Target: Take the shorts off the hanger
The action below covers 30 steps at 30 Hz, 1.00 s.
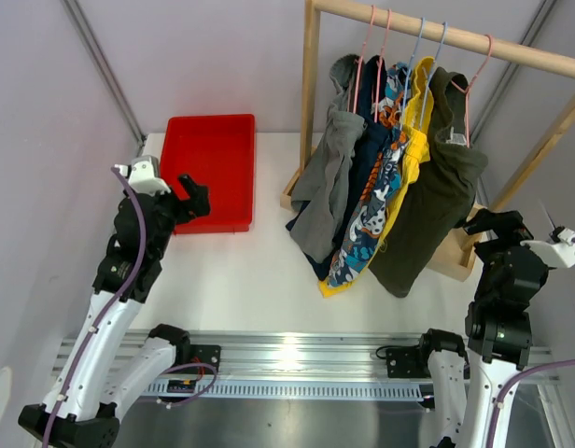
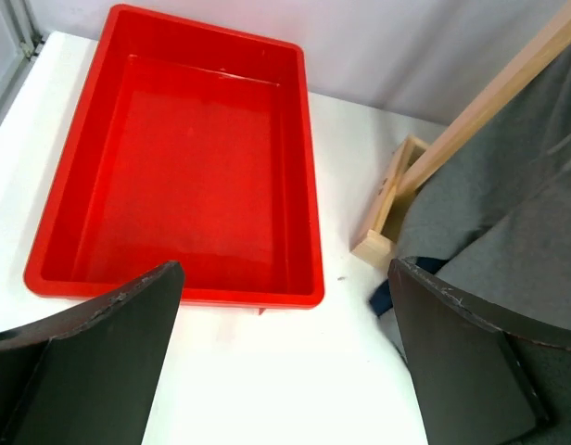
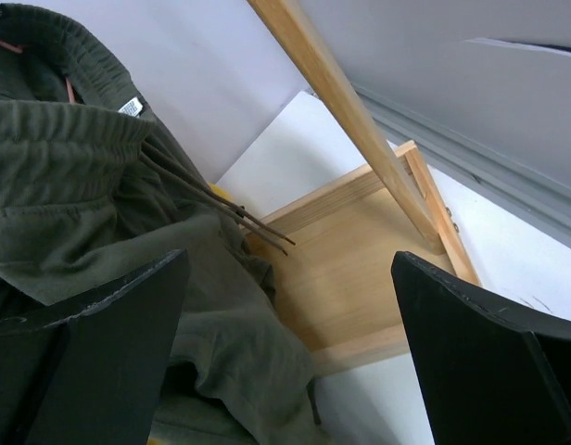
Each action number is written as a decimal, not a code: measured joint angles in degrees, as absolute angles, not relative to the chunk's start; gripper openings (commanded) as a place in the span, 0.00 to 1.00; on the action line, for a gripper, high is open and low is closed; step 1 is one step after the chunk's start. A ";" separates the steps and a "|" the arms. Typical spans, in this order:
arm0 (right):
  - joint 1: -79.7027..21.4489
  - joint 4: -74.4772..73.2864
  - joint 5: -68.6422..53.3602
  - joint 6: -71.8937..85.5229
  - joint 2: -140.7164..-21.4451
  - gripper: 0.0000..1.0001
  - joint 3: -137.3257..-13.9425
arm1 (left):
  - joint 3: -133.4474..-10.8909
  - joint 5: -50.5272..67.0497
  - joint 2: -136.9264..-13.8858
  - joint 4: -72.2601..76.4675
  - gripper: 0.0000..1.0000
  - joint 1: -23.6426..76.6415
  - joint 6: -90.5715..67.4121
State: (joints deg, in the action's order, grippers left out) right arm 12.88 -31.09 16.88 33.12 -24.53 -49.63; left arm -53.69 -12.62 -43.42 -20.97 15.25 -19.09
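Note:
Several pairs of shorts hang on hangers from a wooden rail [image 1: 511, 49]: grey shorts [image 1: 327, 182], navy shorts [image 1: 366, 140], cartoon-print shorts [image 1: 373, 210], yellow shorts [image 1: 414, 149] and dark olive shorts [image 1: 435, 201]. My left gripper [image 1: 192, 198] is open and empty over the near side of the red bin [image 1: 211, 168]; the grey shorts [image 2: 508, 222] show at its right. My right gripper [image 1: 488, 227] is open and empty beside the olive shorts [image 3: 91, 213], above the rack's wooden base [image 3: 360, 269].
The red bin [image 2: 174, 158] is empty, at the back left of the white table [image 1: 250, 280]. The rack's upright post [image 1: 309, 93] and slanted brace [image 3: 341, 102] stand near the clothes. Grey walls close in on both sides.

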 measured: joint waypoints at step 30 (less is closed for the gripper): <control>1.61 -34.61 -1.13 14.61 -70.39 0.86 -115.83 | -52.47 -13.23 -44.69 -26.09 0.99 15.27 -16.43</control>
State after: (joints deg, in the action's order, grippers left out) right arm 1.61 -34.61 -1.13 14.61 -70.39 -115.83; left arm -52.47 -13.23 -44.69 -26.09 15.27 -16.43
